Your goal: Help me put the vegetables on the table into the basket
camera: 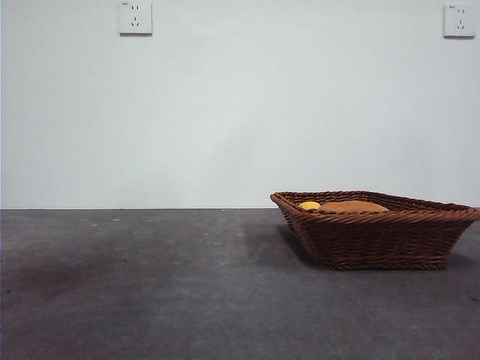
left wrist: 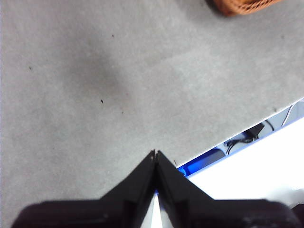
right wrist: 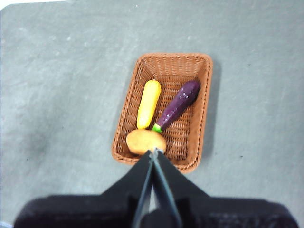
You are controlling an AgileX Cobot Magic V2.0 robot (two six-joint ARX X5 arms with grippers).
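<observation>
The right pincer (right wrist: 154,152), jaws pressed together and empty, is held above the basket (right wrist: 205,102) on the worktop (right wrist: 61,85). Inside are seen the potato (right wrist: 145,141), yellow piece (right wrist: 149,103) and eggplant (right wrist: 178,105). The left pincer (left wrist: 155,153) is likewise closed, over bare worktop.

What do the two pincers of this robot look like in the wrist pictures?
Both look alike. The left pincer and the right pincer each have two matte black jaws that taper to a thin pointed tip, rising from a broad black body. No markings or cables show on them.
</observation>
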